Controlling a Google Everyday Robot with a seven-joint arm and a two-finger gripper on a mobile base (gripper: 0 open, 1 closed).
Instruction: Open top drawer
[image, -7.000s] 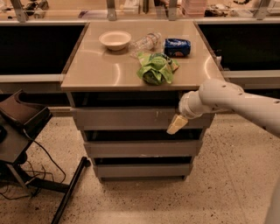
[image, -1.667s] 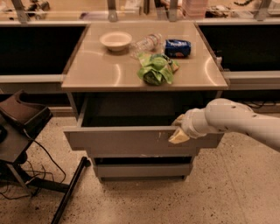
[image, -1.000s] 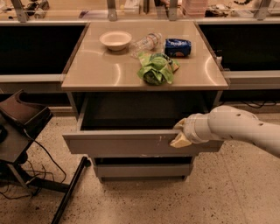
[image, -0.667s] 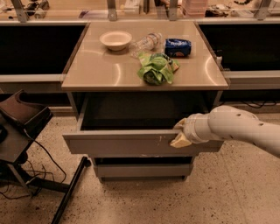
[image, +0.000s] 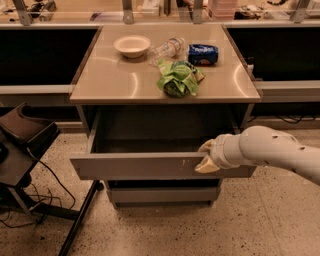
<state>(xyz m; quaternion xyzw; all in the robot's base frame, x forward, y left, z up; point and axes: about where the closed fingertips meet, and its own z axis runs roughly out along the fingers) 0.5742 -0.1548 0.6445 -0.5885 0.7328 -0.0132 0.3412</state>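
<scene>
top drawer (image: 140, 166) is already well out frm under the bench (image: 115, 85), its face hanging fwd over the lower drawer (image: 165, 194). inside is open to view but too dark to tell contents. so task looks mostly done imo. what's left is maybe a last bit of pull, then let go & back off.

pincer (image: 206, 157) sits at the right end of the drawer front, clamped over its top lip, one tip inside & one on the face. arm (image: 270, 150) comes in low frm the right, forearm approx level, wrist pointing left at the drawer.

bowl (image: 132, 45), bottle (image: 167, 48), blue pkt (image: 203, 53) & green bag (image: 177, 78) sit on the bench.
</scene>
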